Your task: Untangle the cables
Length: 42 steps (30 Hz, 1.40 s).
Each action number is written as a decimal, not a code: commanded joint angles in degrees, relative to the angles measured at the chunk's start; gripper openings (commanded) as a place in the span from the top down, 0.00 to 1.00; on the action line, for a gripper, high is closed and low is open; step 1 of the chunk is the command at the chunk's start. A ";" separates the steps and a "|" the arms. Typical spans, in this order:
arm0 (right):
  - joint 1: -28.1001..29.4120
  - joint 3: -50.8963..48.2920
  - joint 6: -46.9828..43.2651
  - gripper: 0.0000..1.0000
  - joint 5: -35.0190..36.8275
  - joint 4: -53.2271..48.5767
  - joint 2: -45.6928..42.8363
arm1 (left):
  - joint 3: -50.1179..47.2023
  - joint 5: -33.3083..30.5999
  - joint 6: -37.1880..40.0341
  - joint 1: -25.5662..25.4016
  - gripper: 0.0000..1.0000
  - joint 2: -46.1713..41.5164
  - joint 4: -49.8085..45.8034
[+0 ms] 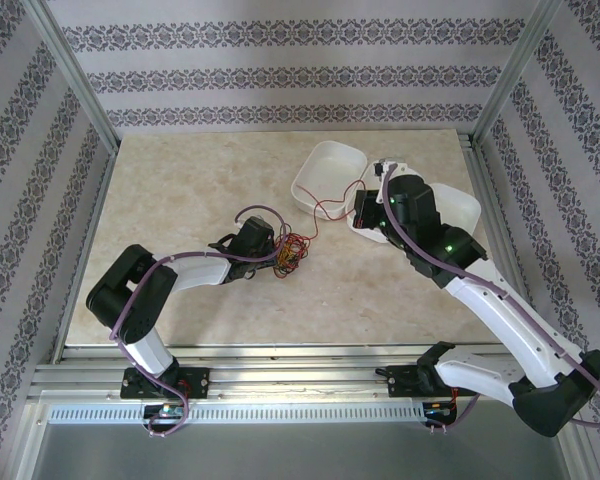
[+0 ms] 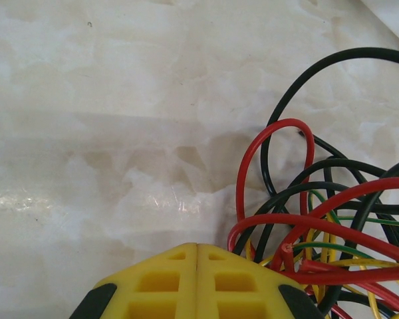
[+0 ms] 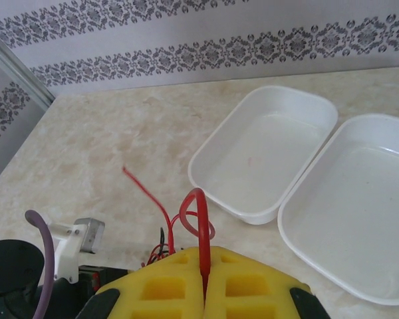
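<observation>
Table (image 1: pixel 180 200): three trays (image 1: pixel 327 172) (adjacent), one cable tangle (image 1: pixel 293 250).

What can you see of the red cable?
Thin, glossy red cable, plastic-sheathed by the look. One part is looped and pinched in the shut right gripper. From there it runs down to the tangle on the table, coiled in loops with the black cable.

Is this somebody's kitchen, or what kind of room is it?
Probably a robot test booth, not a real kitchen: wallpapered panels in a metal frame box in one table, with a left arm and right arm bolted at its edge.
</observation>
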 commanded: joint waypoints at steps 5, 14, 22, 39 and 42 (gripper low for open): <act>-1.46 3.94 -3.03 1.00 3.04 -1.30 -2.33 | 0.55 -0.46 -0.68 -0.60 1.00 0.92 -1.79; -2.48 7.59 -6.81 1.00 12.64 -4.13 -5.58 | 0.83 -0.42 -0.37 -0.58 1.00 0.85 -2.49; -11.28 7.01 -3.02 1.00 16.47 -9.54 -6.33 | 0.61 -0.15 -0.45 -0.58 1.00 0.72 -1.49; -32.39 -4.16 1.02 1.00 13.64 -6.67 -7.64 | 0.87 0.36 -0.08 -0.54 1.00 0.85 -1.60; -34.20 -6.37 2.33 1.00 11.94 -5.42 -6.71 | 0.86 0.56 -0.13 -0.58 1.00 1.02 -1.51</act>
